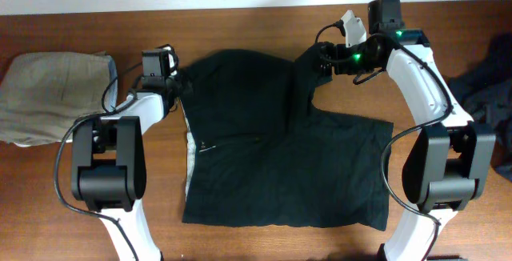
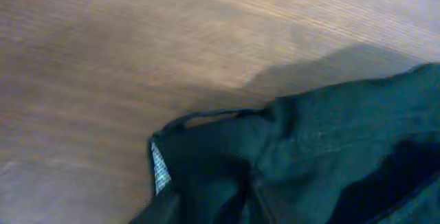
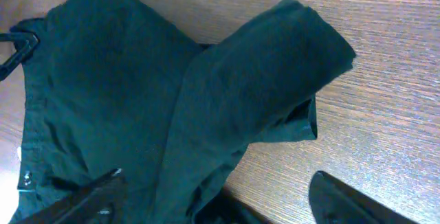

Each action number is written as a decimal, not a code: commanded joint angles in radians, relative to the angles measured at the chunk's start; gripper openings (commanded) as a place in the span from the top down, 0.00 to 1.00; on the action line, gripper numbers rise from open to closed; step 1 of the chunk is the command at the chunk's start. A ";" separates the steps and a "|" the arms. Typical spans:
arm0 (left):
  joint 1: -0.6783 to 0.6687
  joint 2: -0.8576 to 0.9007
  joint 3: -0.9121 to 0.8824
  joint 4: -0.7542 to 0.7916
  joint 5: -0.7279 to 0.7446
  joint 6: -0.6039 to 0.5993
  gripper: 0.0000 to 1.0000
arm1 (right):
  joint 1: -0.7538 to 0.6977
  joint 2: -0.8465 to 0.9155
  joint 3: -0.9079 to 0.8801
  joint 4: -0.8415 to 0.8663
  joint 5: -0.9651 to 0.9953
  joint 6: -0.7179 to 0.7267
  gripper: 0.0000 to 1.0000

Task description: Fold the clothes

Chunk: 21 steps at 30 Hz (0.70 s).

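Revealing checked lining, L wrist cam only, R claw spread over garment, L claw unclear

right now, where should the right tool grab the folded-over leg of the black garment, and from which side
Probably the hem end of the folded leg. That end sticks out past the body of the black garment and lies on bare table, so its edge is free. Come in from the bare-wood side beyond the hem, one finger over and one under. The right tool is open above the cloth.
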 commanded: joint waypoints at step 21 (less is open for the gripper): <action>0.012 0.009 0.007 -0.065 0.041 -0.006 0.99 | -0.057 0.134 0.097 0.251 -0.070 0.166 0.96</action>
